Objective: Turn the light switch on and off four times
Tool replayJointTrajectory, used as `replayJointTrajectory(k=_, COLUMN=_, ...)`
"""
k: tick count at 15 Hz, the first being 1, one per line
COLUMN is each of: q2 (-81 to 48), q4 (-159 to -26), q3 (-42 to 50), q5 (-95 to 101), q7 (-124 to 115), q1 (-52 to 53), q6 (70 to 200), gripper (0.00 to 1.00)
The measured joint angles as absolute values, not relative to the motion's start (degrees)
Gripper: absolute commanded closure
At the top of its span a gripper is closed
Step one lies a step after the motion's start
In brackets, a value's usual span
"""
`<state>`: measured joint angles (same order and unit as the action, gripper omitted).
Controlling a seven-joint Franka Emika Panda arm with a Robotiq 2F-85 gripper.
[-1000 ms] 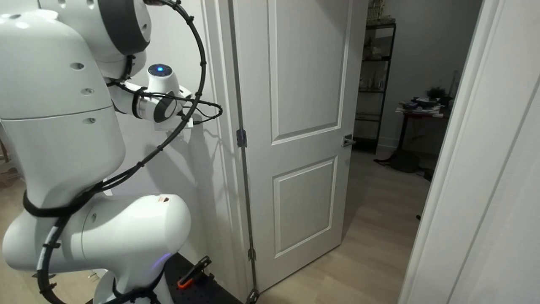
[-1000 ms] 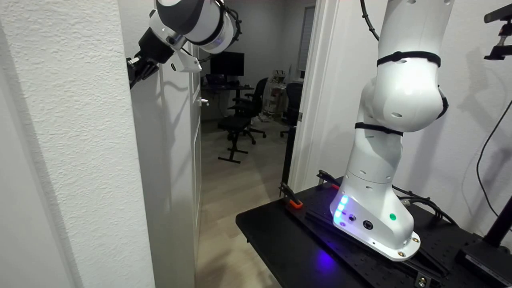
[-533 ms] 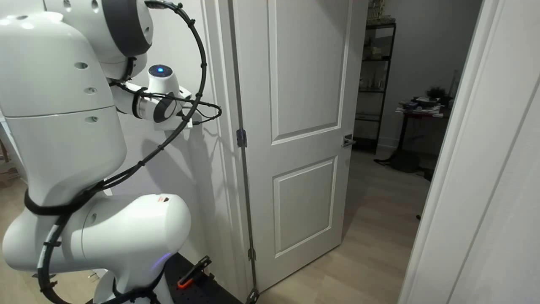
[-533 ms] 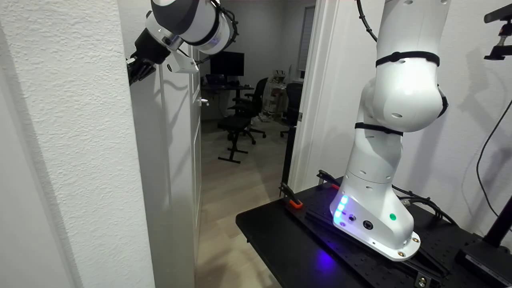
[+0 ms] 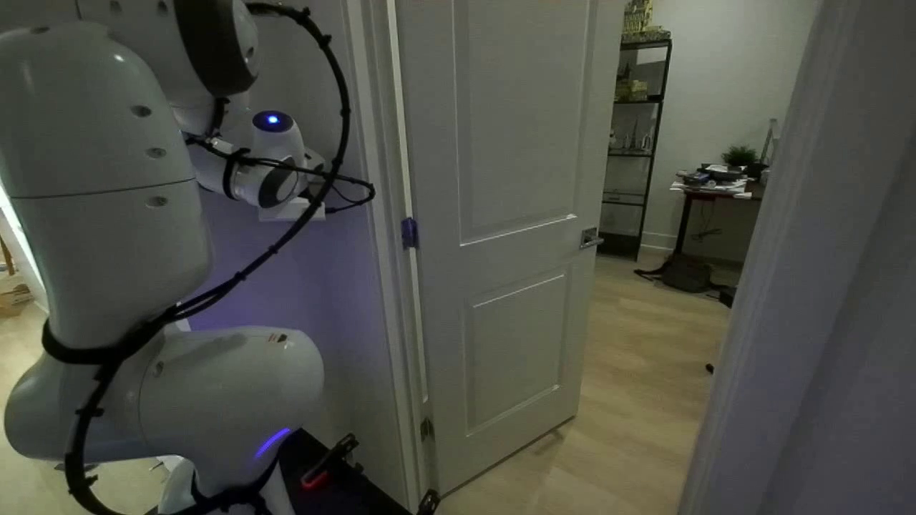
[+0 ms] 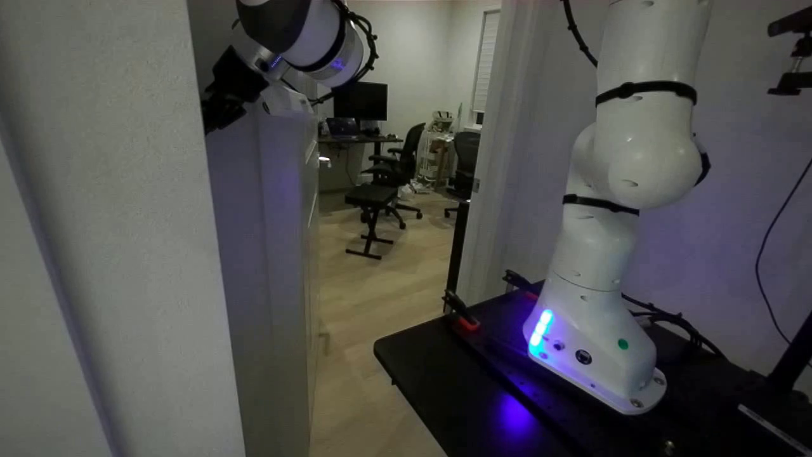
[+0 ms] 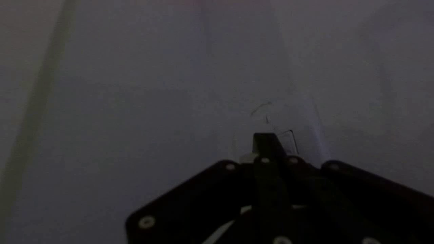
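In the dim wrist view, part of the light switch (image 7: 288, 143) shows as a pale, dark-edged rectangle on the wall. My gripper (image 7: 266, 140) is shut, its black fingers together with nothing between them, and its tips cover the left and lower part of the switch. Whether they touch it is too dark to tell. In an exterior view the gripper (image 6: 223, 113) reaches toward the wall, its tips hidden behind a wall corner; the switch is hidden there. The wrist hides the gripper in the remaining exterior view.
A white door (image 5: 515, 214) stands ajar beside the arm. The near wall corner (image 6: 209, 254) stands close to the gripper. My base is mounted on a black table (image 6: 431, 362) with clamps (image 6: 462, 311). Cables (image 5: 343, 107) loop off the arm. Beyond the doorway are a chair (image 6: 406, 152) and shelves (image 5: 644, 150).
The light on this side of the doorway has gone out; walls and arm are now dark, and the far room looks brighter. The arm has hardly moved.
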<state>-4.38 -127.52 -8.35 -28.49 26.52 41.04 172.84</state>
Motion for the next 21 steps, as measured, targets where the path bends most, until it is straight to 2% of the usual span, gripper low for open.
replayJointTrajectory(k=9, q2=-4.9, q4=-127.4, q3=-8.2, q5=-27.7, q7=26.3, q1=41.0, q6=172.8, gripper=1.0)
replayJointTrajectory(k=12, q2=-5.0, q4=-127.7, q3=-7.9, q5=-20.3, q7=20.4, q1=39.9, q6=171.7, gripper=1.0)
replayJointTrajectory(k=17, q2=-2.7, q4=-127.9, q3=-12.5, q5=-7.7, q7=10.3, q1=31.4, q6=159.2, gripper=1.0)
replayJointTrajectory(k=18, q2=-1.7, q4=-127.9, q3=-13.6, q5=-7.7, q7=10.1, q1=30.0, q6=156.2, gripper=0.74)
replayJointTrajectory(k=19, q2=-0.4, q4=-128.0, q3=-14.6, q5=-7.9, q7=10.1, q1=28.8, q6=153.1, gripper=0.72)
replayJointTrajectory(k=21, q2=2.5, q4=-128.0, q3=-16.0, q5=-8.7, q7=10.1, q1=27.2, q6=147.0, gripper=0.58)
